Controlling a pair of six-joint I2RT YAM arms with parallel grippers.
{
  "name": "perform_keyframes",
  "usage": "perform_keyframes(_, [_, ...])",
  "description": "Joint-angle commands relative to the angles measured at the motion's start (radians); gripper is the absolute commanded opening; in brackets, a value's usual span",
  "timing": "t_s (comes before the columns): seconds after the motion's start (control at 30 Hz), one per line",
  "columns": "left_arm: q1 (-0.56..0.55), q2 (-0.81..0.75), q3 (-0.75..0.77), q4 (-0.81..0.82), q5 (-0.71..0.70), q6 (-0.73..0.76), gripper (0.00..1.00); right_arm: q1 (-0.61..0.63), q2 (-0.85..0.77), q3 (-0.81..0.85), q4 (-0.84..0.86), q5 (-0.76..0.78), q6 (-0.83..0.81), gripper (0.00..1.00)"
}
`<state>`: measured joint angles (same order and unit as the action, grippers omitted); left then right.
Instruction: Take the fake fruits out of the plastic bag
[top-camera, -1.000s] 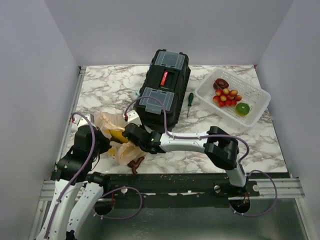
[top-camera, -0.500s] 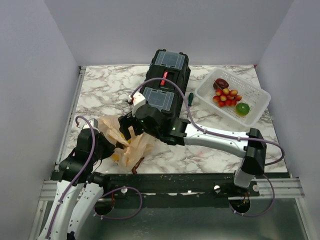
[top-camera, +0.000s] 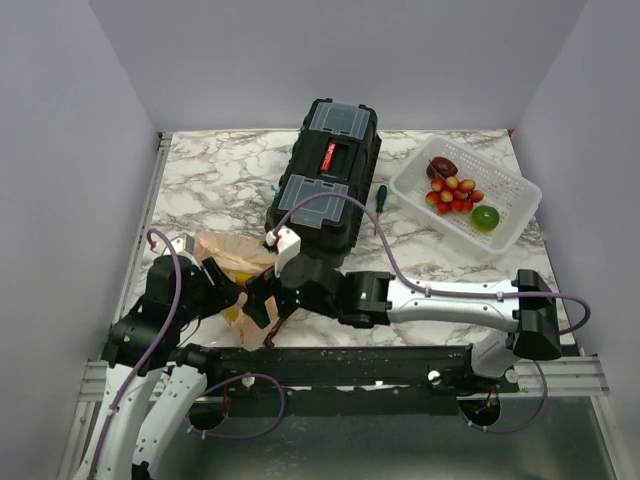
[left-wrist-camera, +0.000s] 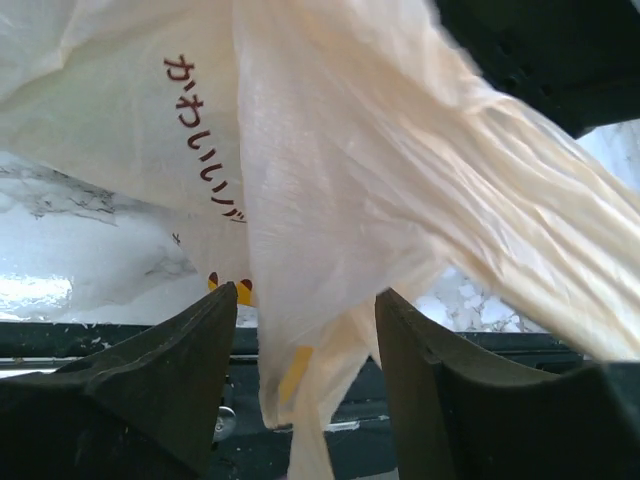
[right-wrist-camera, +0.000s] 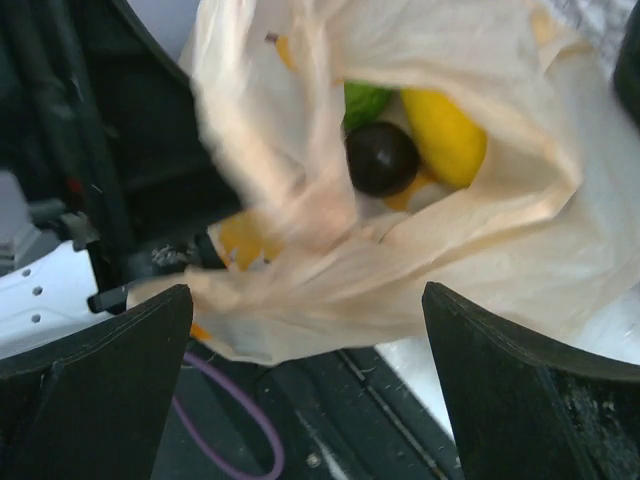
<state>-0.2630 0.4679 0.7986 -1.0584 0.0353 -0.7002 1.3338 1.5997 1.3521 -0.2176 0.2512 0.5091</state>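
Right claw (right-wrist-camera: 305, 300) has drawn back, fingers spread before the mouth of the bag (right-wrist-camera: 500, 250); fruits (right-wrist-camera: 382, 157) lie just ahead, ready for picking. Left claw (left-wrist-camera: 305, 290), also spread, straddles a fold.

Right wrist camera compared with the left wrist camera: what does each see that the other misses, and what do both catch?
Only the right wrist view looks into the plastic bag, showing a dark purple fruit, a yellow fruit and part of a green fruit. Only the left wrist view shows the bag's printed lettering. Both show crinkled bag film between spread fingers, of the left gripper and the right gripper.
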Motion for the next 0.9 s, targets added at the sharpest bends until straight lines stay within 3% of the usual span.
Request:
perform_keyframes(0.0, [0.005,-0.057,0.095,-0.081,-0.028,0.068,0.58,0.051,-0.023,-0.094,0.05,0.17,0.218,1.0])
perform_keyframes(0.13, [0.002,-0.089,0.141,-0.076,-0.023,0.167,0.62,0.063,-0.067,-0.183,0.205,0.138,0.235,1.0])
perform_keyframes(0.3, [0.002,-0.1,0.178,0.014,0.143,0.276,0.64,0.07,-0.034,-0.16,0.256,0.098,0.203,1.0])
perform_keyframes(0.47, [0.002,-0.08,0.262,0.055,0.164,0.39,0.69,0.081,0.006,-0.125,0.266,0.112,0.163,1.0])
perform_keyframes(0.7, [0.002,-0.042,0.291,0.148,0.257,0.515,0.77,0.081,-0.024,-0.153,0.382,-0.138,-0.179,1.0])
perform_keyframes(0.87, [-0.004,-0.001,0.231,0.24,0.298,0.567,0.77,0.081,-0.051,-0.236,0.542,-0.244,-0.313,1.0])
